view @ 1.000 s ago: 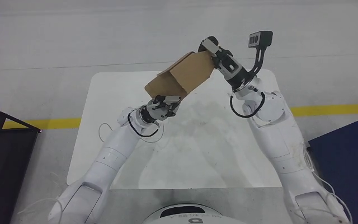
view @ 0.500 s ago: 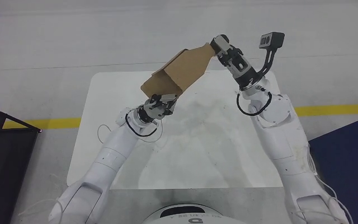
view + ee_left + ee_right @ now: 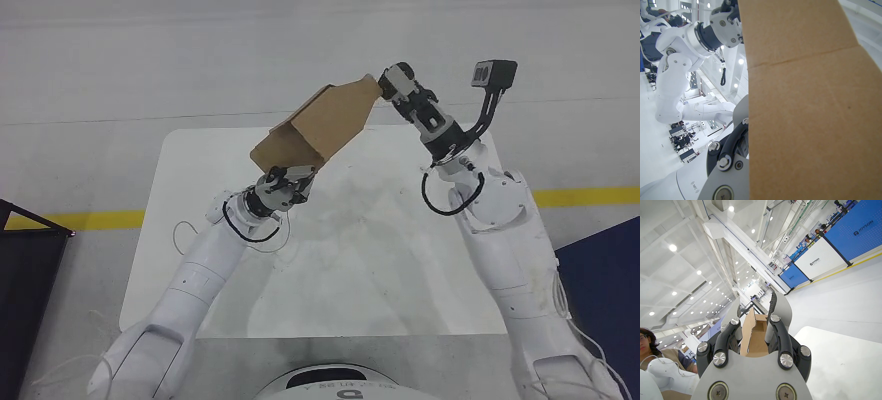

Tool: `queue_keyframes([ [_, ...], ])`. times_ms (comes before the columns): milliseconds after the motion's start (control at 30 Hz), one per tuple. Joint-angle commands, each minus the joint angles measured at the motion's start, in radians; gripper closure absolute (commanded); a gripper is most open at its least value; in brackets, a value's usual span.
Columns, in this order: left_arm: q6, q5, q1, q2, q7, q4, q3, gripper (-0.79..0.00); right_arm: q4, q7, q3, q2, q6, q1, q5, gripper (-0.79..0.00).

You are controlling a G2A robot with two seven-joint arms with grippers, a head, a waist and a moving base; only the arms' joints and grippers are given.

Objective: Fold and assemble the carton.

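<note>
A brown carton [image 3: 320,125], partly opened into a tube, hangs tilted above the far edge of the white table [image 3: 350,270]. My left gripper [image 3: 288,178] is shut on its lower open end; in the left wrist view one carton panel [image 3: 810,113] stands flat against a finger [image 3: 732,144]. My right gripper [image 3: 383,88] is part open around the raised far end. In the right wrist view the carton's flaps [image 3: 757,336] sit between that gripper's [image 3: 757,302] two fingers, and I look down into the hollow inside. The right arm [image 3: 696,37] also shows beyond the panel.
A yellow line [image 3: 590,195] runs along the floor on both sides of the table. A dark blue barrier [image 3: 605,270] stands at the right, and a black frame [image 3: 25,270] at the left. The tabletop below the carton is bare.
The right gripper has moved a little to the right, and the carton has stretched longer. Most of this happened in the first half second.
</note>
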Motion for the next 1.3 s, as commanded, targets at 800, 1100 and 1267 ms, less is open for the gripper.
queue_keyframes([
  [800,0.021,0.015,0.011,0.0,0.0,-0.018,-0.012,0.0,0.125,0.131,-0.057,-0.014,0.044,0.074,0.172,-0.188],
  [1100,0.023,0.017,0.006,-0.001,0.0,-0.016,-0.011,0.0,0.107,0.173,-0.07,-0.016,0.06,0.069,0.219,0.0],
  [1267,0.02,0.017,0.007,-0.002,0.0,-0.015,-0.011,0.0,0.103,0.191,-0.08,-0.019,0.07,0.062,0.269,0.0],
])
